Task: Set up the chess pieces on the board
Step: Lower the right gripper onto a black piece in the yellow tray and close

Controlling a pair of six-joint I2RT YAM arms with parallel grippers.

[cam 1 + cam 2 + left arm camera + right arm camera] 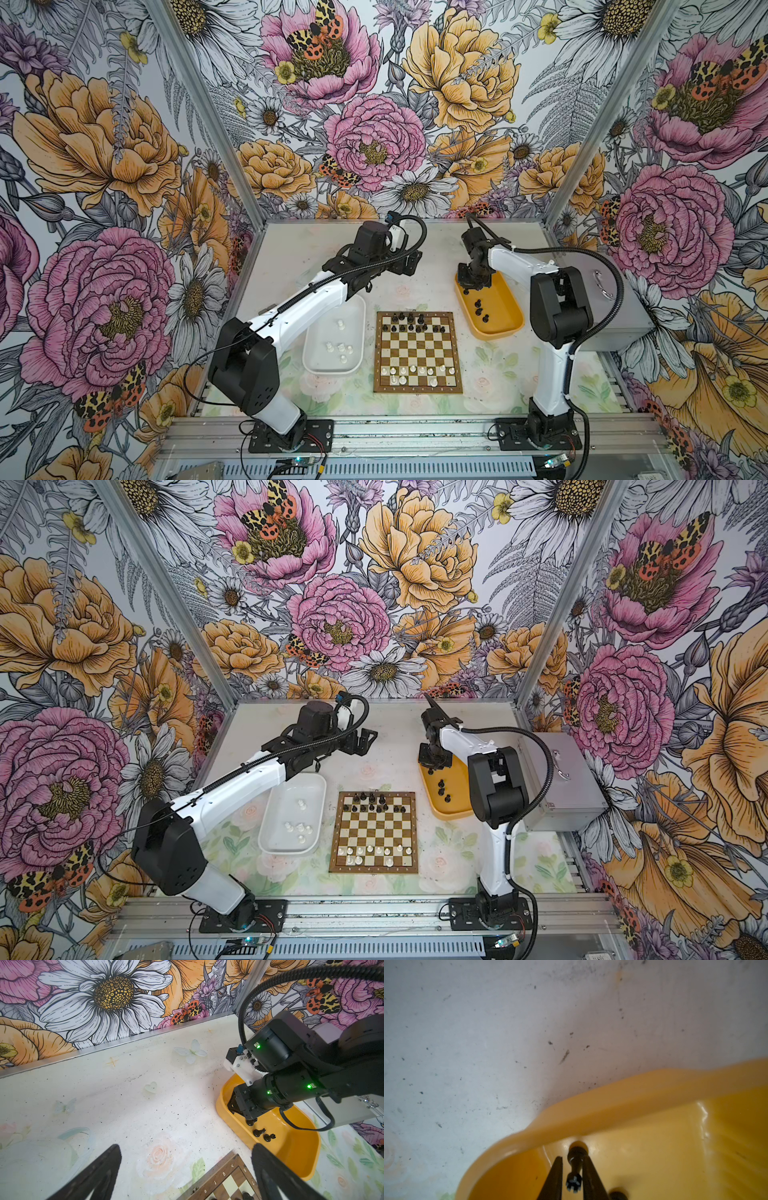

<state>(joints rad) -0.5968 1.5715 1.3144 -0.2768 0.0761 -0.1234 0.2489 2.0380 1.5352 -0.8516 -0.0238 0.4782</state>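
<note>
- Nearest the right wrist lens, the right pincer [572,1157] reaches into the yellow tray [612,1105]. Its two dark fingers [553,1180] are drawn narrow on either side of a black chess piece with a notched crown [574,1169].
- That piece lies on its side on the tray floor. One finger touches its stem and a sliver of yellow shows at the other, so I cannot tell whether it is truly pinched.
- Both top views partly hide that piece behind the right arm's wrist [473,274]. They show the pincer only as low at the tray's far end, with three loose black pieces [478,311] on the tray floor nearer the board.
- In the left wrist view the left pincer [187,1147] is spread wide above the speckled tabletop [124,1105]. A corner of the board [226,1167] with its edge numerals sits just below, and the right arm's wrist is down in the tray beyond.
- Only the top views give the whole board. It lies flat on the tabletop between the white tray [307,361] on the left and the yellow tray on the right.
- Black chessmen [410,319] stand on the two far rows and white chessmen [402,380] on the two near rows — both sets only part-filled.
- Several loose white pieces [341,347] lie in the white tray, partly under the left arm.
- In a top view the left pincer [365,741] hangs beyond the board's far edge, well apart from any piece.
</note>
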